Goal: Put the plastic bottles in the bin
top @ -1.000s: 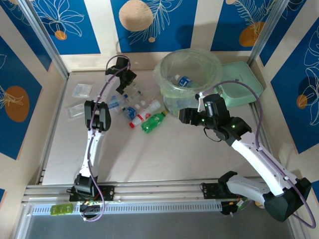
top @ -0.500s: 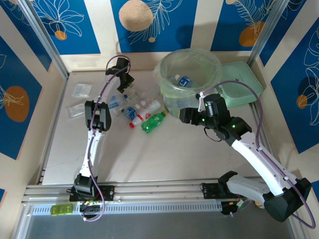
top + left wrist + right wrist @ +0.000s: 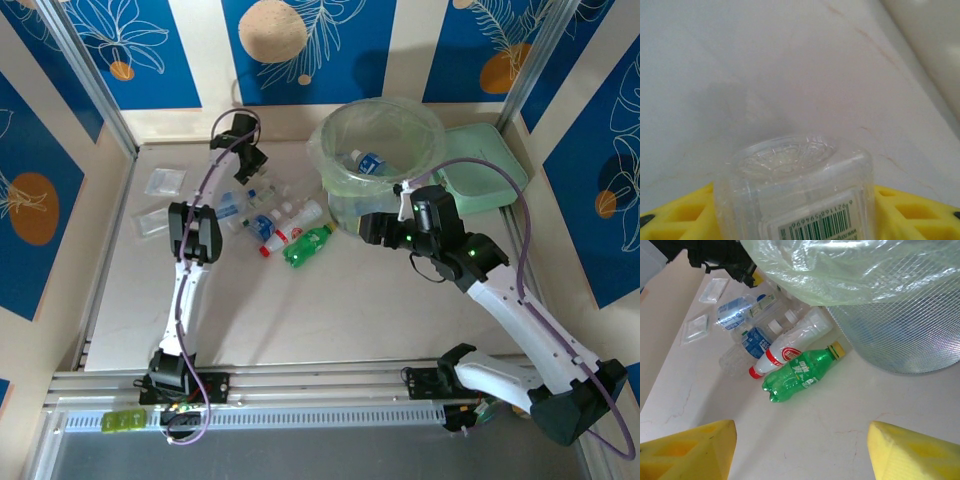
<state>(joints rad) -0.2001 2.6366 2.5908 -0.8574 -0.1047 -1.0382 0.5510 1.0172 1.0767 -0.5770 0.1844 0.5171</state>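
Clamping the left pincer shut on a clear bottle close to the far edge of the counter, left of its middle. Pressing yellow fingers against both sides of that bottle in the left wrist view, with the ribbed base pointing away from the camera, a barcode label facing up and pale counter beyond.

Hovering the right pincer just in front of the bin, jaws spread wide and gripping nothing. Framing bare counter between its yellow fingertips in the right wrist view.

Showing the bin toward the far right corner of the counter: round, translucent pale green, lined with a thin clear bag, and already holding one bottle with a blue label. Showing an open pale-green tray just beside the bin, nearer the right edge.

Showing more plastic bottles lying in a loose heap on the far half of the counter, between the two pincers. Picking out a green bottle on its side at the near edge of the heap, yellow cap pointing toward the bin. Picking out a white bottle with a red cap and red label just beside it, and blue-labelled bottles crowding behind. Catching flat clear packets lying apart from the heap, toward the far left corner.
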